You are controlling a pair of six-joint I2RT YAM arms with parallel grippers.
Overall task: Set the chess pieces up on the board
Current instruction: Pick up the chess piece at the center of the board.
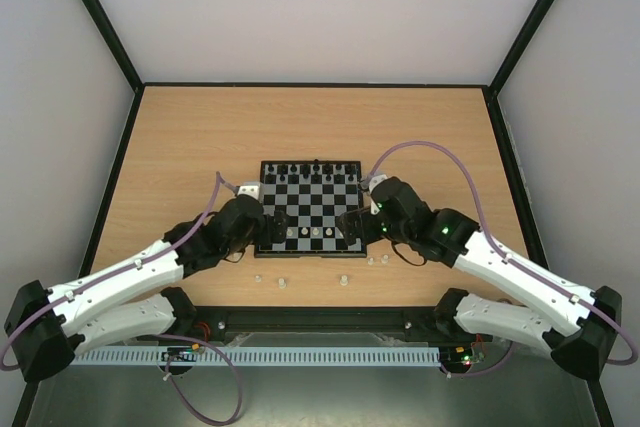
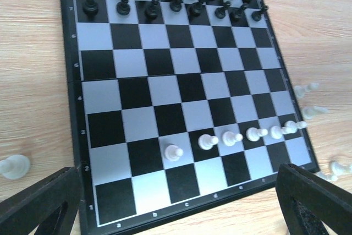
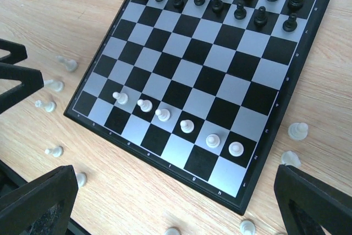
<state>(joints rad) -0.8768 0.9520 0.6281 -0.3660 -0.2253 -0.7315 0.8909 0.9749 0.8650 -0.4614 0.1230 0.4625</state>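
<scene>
Bright even light, soft-edged shadows

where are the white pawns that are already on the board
In the left wrist view, six white pawns line the second row of the board from its near edge, toward the right side, opposite the black pieces at the far edge.

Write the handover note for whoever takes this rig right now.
Left end effector: open, empty, at the board's near-left corner.
Right end effector: open, empty, at the near-right corner.
Board: lies flat mid-table.
Done: black pieces fill the two far rows. Six white pawns stand on the second near row.
Left: that row has two squares bare and the nearest row is empty. Loose white pieces stand on the table along both sides and in front of the board, all upright. These need placing.
</scene>
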